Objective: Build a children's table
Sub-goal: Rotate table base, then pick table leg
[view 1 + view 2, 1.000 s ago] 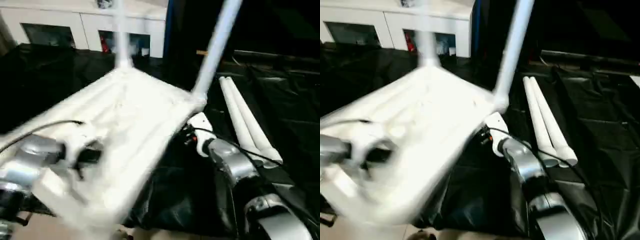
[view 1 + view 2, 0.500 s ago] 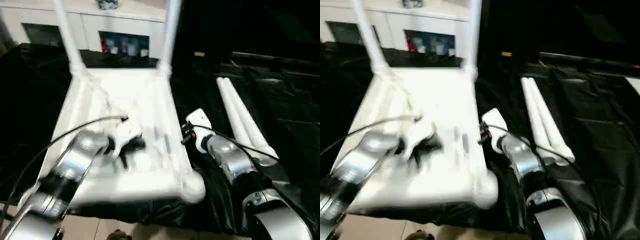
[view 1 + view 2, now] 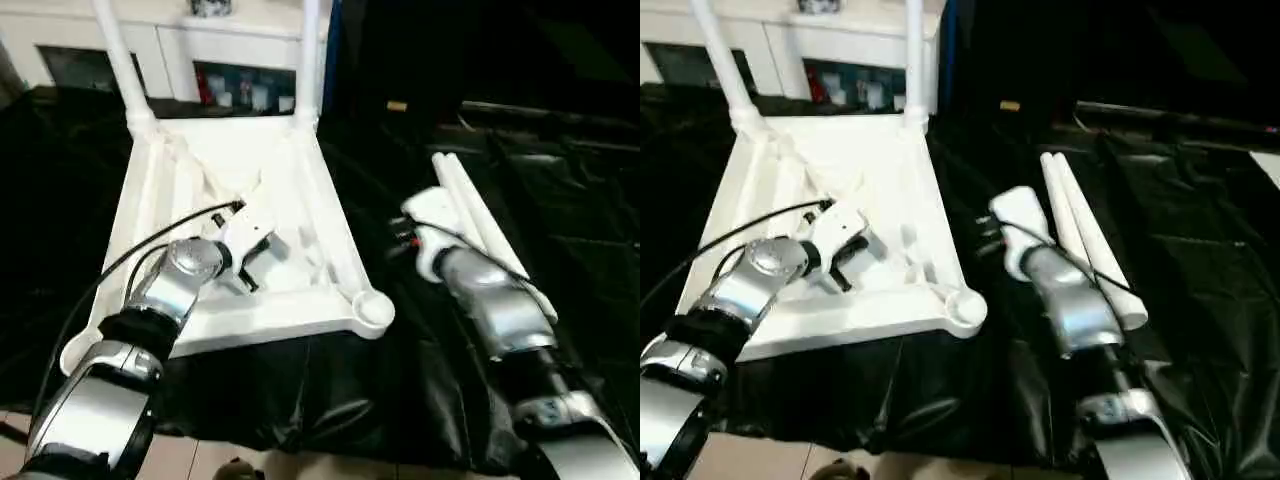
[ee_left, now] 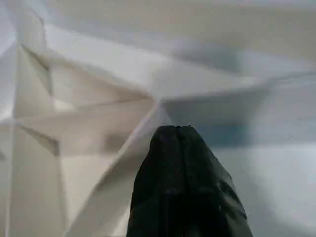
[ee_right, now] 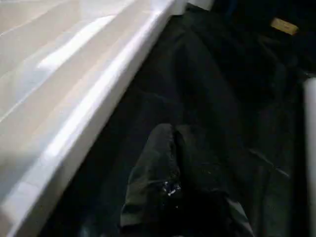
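The children's table top lies upside down on the black-draped surface, ribbed underside up. Two white legs stand upright in its far corner sockets. The near right socket is an open round hole. Two more legs lie side by side on the cloth to the right. My left gripper is shut, its tip down among the ribs and holding nothing. My right gripper is shut over black cloth, just right of the top's rim.
A white cabinet with open shelves stands behind the work surface. The black cloth hangs over the near edge, with pale floor below. A dark rail runs along the back right.
The table top was raised and tilted a second ago; it now lies flat. My left gripper now rests on its underside, and my right gripper has moved off its right edge.
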Tool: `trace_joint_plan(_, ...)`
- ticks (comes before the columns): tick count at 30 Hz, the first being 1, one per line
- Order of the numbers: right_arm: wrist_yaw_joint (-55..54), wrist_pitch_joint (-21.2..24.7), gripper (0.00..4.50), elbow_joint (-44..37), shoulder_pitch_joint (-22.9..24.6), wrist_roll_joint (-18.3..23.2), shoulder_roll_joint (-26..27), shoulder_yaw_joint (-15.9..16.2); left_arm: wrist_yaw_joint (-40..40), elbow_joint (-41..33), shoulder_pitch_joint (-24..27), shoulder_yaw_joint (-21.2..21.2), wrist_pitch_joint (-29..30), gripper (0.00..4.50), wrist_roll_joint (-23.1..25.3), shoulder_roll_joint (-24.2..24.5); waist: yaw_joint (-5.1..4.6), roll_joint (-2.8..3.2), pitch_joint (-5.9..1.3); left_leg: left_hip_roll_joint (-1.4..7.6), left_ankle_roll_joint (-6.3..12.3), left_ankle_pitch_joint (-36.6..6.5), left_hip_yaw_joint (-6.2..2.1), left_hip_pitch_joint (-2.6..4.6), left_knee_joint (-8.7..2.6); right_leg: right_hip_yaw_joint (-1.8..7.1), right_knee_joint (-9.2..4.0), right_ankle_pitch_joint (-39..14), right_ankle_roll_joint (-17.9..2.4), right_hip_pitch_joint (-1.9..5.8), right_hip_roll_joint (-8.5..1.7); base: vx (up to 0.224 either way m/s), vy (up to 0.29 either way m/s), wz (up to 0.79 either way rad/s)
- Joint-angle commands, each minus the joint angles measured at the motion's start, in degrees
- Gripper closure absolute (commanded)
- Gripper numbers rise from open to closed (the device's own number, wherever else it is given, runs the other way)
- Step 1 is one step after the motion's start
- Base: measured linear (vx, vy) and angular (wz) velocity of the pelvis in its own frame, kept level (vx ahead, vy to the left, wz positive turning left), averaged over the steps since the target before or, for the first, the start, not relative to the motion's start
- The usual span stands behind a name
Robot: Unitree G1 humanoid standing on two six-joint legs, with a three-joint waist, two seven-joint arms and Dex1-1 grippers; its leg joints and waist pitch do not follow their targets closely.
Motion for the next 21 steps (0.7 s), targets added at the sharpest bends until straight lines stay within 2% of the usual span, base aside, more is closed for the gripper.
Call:
trace_joint_plan(1, -2.75, 4.96, 3.98, -3.35, 0.29, 0.33, -1.1, -2.87, -1.97, -5.74, 0.81, 1.78, -1.81, 4.5, -2.19, 0.68, 0.33, 0.81, -4.39, 2.29, -1.02, -10.42, -0.98, 1.19, -3.76, 3.09, -3.97, -4.26, -10.68, 3.1, -5.12, 0.0, 0.0, 0.0)
trace_joint_plan(2, -2.75, 4.96, 3.85, -3.35, 0.29, 0.33, -1.1, -2.87, -1.97, -5.74, 0.81, 1.78, -1.81, 4.5, -2.19, 0.68, 0.24, 0.78, -4.3, 2.29, -1.16, -10.62, -0.93, 1.14, -3.82, 3.12, -4.0, -4.82, -10.78, 3.12, -5.08, 0.0, 0.0, 0.0)
trace_joint_plan(3, -3.97, 7.8, 3.73, -4.82, 0.3, 0.36, -1.82, -4.41, -4.19, -11.42, 2.43, 3.34, -1.56, 4.5, -5.26, 0.76, 0.31, 0.73, -4.26, 2.41, -1.47, -10.61, -0.98, 1.14, -3.86, 3.12, -3.95, -5.49, -10.89, 3.19, -5.29, 0.0, 0.0, 0.0)
trace_joint_plan(4, -4.48, 9.44, 3.67, -5.59, 0.29, 0.32, -2.21, -5.12, -5.35, -14.19, 3.14, 4.08, -0.89, 4.5, -7.02, 0.69, 0.16, 0.26, -4.21, 2.4, -1.52, -10.53, -0.83, 1.16, -3.9, 3.12, -3.97, -5.7, -10.96, 3.14, -5.13, 0.0, 0.0, 0.0)
trace_joint_plan(5, -5.0, 11.63, 3.6, -6.44, 0.25, 0.28, -2.72, -5.87, -6.94, -17.66, 3.99, 4.77, 0.72, 4.29, -9.13, 0.61, 0.33, 0.33, -4.24, 2.38, -1.57, -10.0, -0.81, 1.18, -3.8, 3.12, -3.77, -5.87, -11.1, 3.14, -5.22, 0.0, 0.0, 0.0)
trace_joint_plan(6, -5.25, 14.09, 3.52, -7.02, 0.13, 0.08, -3.52, -6.27, -10.55, -23.03, 5.62, 4.55, 3.97, 4.17, -12.2, 0.98, 0.22, 0.0, -4.1, 2.28, -1.29, -9.86, -0.61, 1.18, -3.78, 3.12, -3.95, -6.39, -10.92, 2.94, -5.04, 0.0, 0.0, 0.0)
trace_joint_plan(7, -5.39, 16.53, 3.52, -6.32, -0.42, -0.44, -4.74, -6.48, -16.49, -31.47, 8.58, 2.76, 8.78, 4.17, -16.31, 2.46, 0.26, -0.21, -4.04, 2.31, -1.26, -9.73, -0.53, 1.17, -3.83, 3.14, -3.95, -7.3, -10.68, 2.9, -5.13, 0.0, 0.0, 0.0)
trace_joint_plan(8, -5.39, 16.53, 3.41, -6.32, -0.42, -0.44, -4.74, -6.48, -16.49, -31.47, 8.58, 2.76, 8.78, 4.09, -16.31, 2.46, 0.39, 0.03, -4.21, 2.53, -1.51, -9.37, -0.79, 1.25, -3.78, 3.12, -3.5, -7.19, -10.9, 3.08, -5.51, 0.0, 0.0, 0.0)
trace_joint_plan(9, -5.52, 17.95, 3.23, -6.05, -0.71, -0.73, -5.27, -6.57, -19.08, -35.49, 10.08, 1.67, 11.05, 3.95, -18.05, 3.36, 0.16, 0.07, -3.85, 2.24, -1.44, -9.78, -0.44, 1.0, -3.8, 3.18, -4.0, -8.45, -10.37, 2.69, -4.98, 0.0, 0.0, 0.0)
trace_joint_plan(10, -5.69, 19.01, 3.23, -5.52, -1.12, -0.99, -5.74, -6.66, -20.48, -38.16, 11.05, 0.84, 13.15, 3.95, -19.23, 3.96, 0.12, -0.21, -3.93, 2.18, -1.62, -9.86, -0.42, 1.13, -3.76, 3.17, -3.92, -8.7, -10.15, 2.77, -4.96, 0.0, 0.0, 0.0)
trace_joint_plan(11, -5.97, 21.31, 3.21, -4.77, -1.92, -1.27, -6.57, -6.75, -22.22, -41.84, 12.44, -0.3, 15.79, 3.86, -20.93, 4.79, 0.07, -0.09, -3.83, 2.14, -1.49, -9.77, -0.42, 0.99, -3.85, 3.2, -4.02, -9.65, -9.7, 2.7, -4.92, 0.0, 0.0, 0.0)
trace_joint_plan(13, -6.03, 21.8, 3.18, -4.59, -2.16, -1.23, -6.8, -6.82, -22.65, -42.78, 12.8, -0.6, 16.73, 3.79, -21.47, 4.97, -0.03, -0.08, -3.76, 2.05, -1.71, -10.27, -0.34, 1.17, -3.76, 3.24, -4.19, -11.03, -9.17, 2.6, -4.81, 0.0, 0.0, 0.0)
trace_joint_plan(14, -6.09, 22.04, 2.99, -4.68, -2.19, -1.16, -6.85, -6.83, -22.74, -43.11, 12.95, -0.64, 17.0, 3.73, -21.62, 5.03, -0.02, -0.12, -3.66, 1.88, -1.77, -10.49, -0.26, 1.0, -3.75, 3.3, -4.49, -12.19, -8.45, 2.61, -4.78, 0.0, 0.0, 0.0)
trace_joint_plan(15, -6.4, 23.9, 2.8, -4.45, -2.73, -1.17, -7.47, -6.93, -23.32, -45.39, 13.81, -1.38, 18.72, 3.54, -22.59, 5.31, -0.05, -0.2, -3.7, 1.87, -1.89, -10.75, -0.34, 1.13, -3.77, 3.26, -4.58, -13.26, -7.71, 2.62, -4.74, 0.0, 0.0, 0.0)
trace_joint_plan(16, -6.42, 24.03, 2.8, -4.41, -2.78, -1.18, -7.52, -6.95, -23.34, -45.56, 13.87, -1.43, 18.86, 3.54, -22.67, 5.3, -0.07, -0.21, -3.69, 1.91, -2.04, -10.69, -0.45, 1.05, -3.84, 3.23, -4.51, -13.6, -7.48, 2.75, -4.78, 0.0, 0.0, 0.0)
trace_joint_plan(18, -6.64, 26.04, 2.67, -4.33, -3.23, -1.22, -8.0, -6.96, -23.3, -47.36, 14.36, -1.57, 20.47, 3.36, -23.31, 5.25, -0.09, -0.02, -3.62, 1.92, -2.45, -11.27, -0.49, 1.18, -3.84, 3.21, -4.66, -15.09, -6.81, 2.57, -4.67, 0.0, 0.0, 0.0)
trace_joint_plan(19, -6.71, 27.01, 2.67, -4.38, -3.45, -1.14, -8.19, -6.85, -23.28, -48.53, 14.59, -1.4, 21.78, 3.36, -23.54, 5.35, -0.16, -0.06, -3.72, 1.93, -2.62, -10.87, -0.5, 1.15, -3.85, 3.18, -4.5, -14.17, -6.82, 2.64, -4.56, 0.0, 0.0, 0.0)
trace_joint_plan(20, -6.68, 27.27, 2.4, -4.31, -3.52, -0.98, -8.18, -6.95, -23.28, -48.82, 14.64, -1.38, 22.11, 3.12, -23.55, 5.38, -0.11, -0.09, -3.73, 1.9, -2.6, -10.64, -0.5, 1.11, -3.85, 3.18, -4.51, -13.8, -6.81, 2.66, -4.56, 0.0, 0.0, 0.0)
trace_joint_plan(21, -6.64, 27.7, 2.35, -4.19, -3.65, -0.69, -8.17, -7.13, -23.28, -49.31, 14.73, -1.35, 22.67, 3.01, -23.57, 5.42, -0.16, -0.05, -3.74, 1.89, -2.68, -10.51, -0.5, 1.12, -3.81, 3.19, -4.44, -13.17, -6.88, 2.67, -4.54, 0.0, 0.0, 0.0)
